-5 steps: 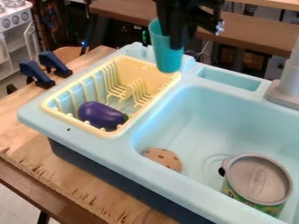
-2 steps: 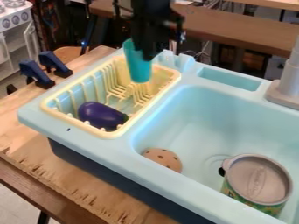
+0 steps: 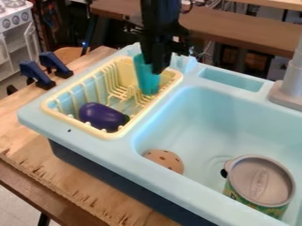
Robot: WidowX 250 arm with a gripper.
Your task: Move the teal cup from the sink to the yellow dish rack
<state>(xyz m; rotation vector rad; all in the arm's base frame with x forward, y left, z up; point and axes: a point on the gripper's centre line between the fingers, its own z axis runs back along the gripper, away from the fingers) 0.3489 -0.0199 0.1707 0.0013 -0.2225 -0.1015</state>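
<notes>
Camera view, with 12 o'clock at its top edge: the black two-finger gripper (image 3: 152,68) hangs at 12 o'clock, its fingers clamped on a teal cup (image 3: 147,83). One finger covers part of the cup's near side, up toward the rim. The cup is almost upright, with a slight tilt, its narrower base pointing to 6 o'clock. That base sits over the 3 o'clock part of the yellow dish rack (image 3: 112,136), close to the rack's wire-like prongs; whether it touches them cannot be told.

Inside the rack, toward its 7 o'clock end, a purple toy eggplant (image 3: 100,115) lies on its side, its stem end pointing to 4 o'clock. The rack is set into the 10 o'clock part of a light blue toy sink (image 3: 203,99). In the sink's basin, a tan rounded piece with dark spots (image 3: 165,160) lies by the wall at 8 o'clock, and a can with a grey lid (image 3: 259,183) stands at 5 o'clock, well apart from it. A shallow recess (image 3: 231,81) is in the sink's rim at 2 o'clock in the view, with a grey faucet (image 3: 291,84) just beyond toward 3 o'clock.

The sink rests on a wooden table (image 3: 35,137). Two dark blue clamps (image 3: 36,75) are at 10 o'clock, and a white toy stove (image 3: 15,18) stands behind them.
</notes>
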